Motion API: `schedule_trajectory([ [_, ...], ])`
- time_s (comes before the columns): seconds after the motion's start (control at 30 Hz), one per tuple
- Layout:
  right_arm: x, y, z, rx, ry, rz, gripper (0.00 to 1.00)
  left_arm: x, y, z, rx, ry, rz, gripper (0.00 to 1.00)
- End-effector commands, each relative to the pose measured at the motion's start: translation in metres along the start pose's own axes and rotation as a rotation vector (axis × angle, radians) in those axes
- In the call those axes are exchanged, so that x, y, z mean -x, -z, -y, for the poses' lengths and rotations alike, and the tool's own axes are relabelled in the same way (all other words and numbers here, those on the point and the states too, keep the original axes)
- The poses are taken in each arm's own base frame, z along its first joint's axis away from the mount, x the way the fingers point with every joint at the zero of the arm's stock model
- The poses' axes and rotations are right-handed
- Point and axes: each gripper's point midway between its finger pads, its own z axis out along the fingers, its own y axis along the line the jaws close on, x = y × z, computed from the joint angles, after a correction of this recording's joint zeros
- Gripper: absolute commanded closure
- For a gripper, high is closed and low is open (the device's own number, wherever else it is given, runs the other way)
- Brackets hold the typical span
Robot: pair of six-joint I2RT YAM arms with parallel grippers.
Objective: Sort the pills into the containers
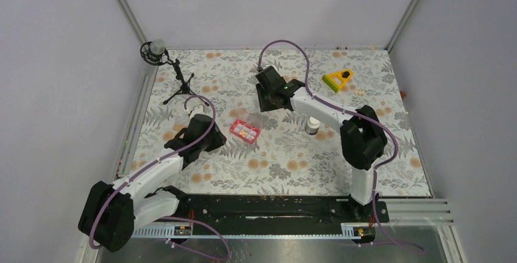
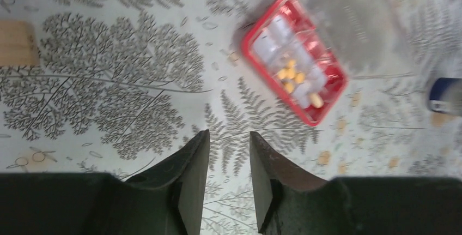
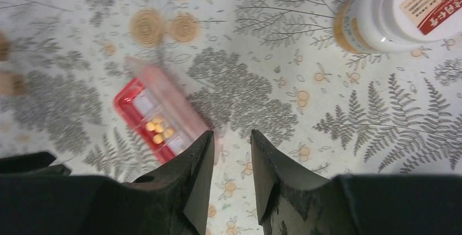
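While left claw point(image 2: 229, 134), right claw point(image 3: 232, 132) gape empty | tray point(image 3: 124, 102) holds pills point(image 3: 158, 131) | white bottle point(image 1: 313, 126) beside right arm point(image 1: 323, 109)

We see a pale table point(image 1: 286, 153) printed with grey ferns and orange flowers, a red tray point(image 2: 329, 102) with yellow-orange pills point(image 2: 291, 74), a white bottle point(image 3: 392, 11) with a red label, and a yellow tool point(image 1: 337, 80) far right.

On the surface point(image 1: 274, 160) the pill tray point(image 1: 245, 132), pills point(image 2: 290, 74) in its compartments, lies between the left gripper point(image 2: 229, 137) and a bottle point(image 1: 312, 126) on its right, with the right gripper point(image 3: 231, 137) behind it, a wedge tool point(image 1: 338, 79) far back right and a tripod point(image 1: 177, 83) back left.
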Motion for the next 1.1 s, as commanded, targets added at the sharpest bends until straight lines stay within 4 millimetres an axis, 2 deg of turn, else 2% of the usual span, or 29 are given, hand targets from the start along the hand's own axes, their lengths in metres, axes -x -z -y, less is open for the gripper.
schedule_trajectory([
  [0.0,0.014,-0.005,0.006,-0.093,0.055,0.011,0.62,-0.014,-0.010,-0.018,0.086,0.034,-0.040,0.69],
  [0.07,0.011,-0.012,-0.002,-0.077,0.083,-0.007,0.62,-0.022,-0.017,-0.020,0.088,0.034,-0.072,0.74],
  [0.13,0.005,-0.019,-0.012,-0.038,0.101,-0.028,0.61,-0.027,-0.024,-0.015,0.064,0.031,-0.100,0.77],
  [0.27,-0.011,-0.033,-0.025,0.044,0.128,-0.087,0.61,-0.032,-0.040,-0.003,0.025,0.029,-0.143,0.89],
  [0.5,-0.033,-0.030,-0.047,0.194,0.135,-0.151,0.60,-0.042,-0.063,0.005,0.010,0.027,-0.205,0.96],
  [0.9,-0.063,-0.018,-0.063,0.284,0.139,-0.227,0.60,-0.039,-0.067,0.011,-0.010,0.032,-0.204,0.96],
  [1.0,-0.063,-0.015,-0.063,0.278,0.129,-0.225,0.59,-0.032,-0.060,0.001,0.039,0.052,-0.151,0.98],
  [1.07,-0.059,-0.014,-0.062,0.265,0.123,-0.211,0.55,-0.026,-0.053,-0.001,0.033,0.062,-0.110,0.98],
])
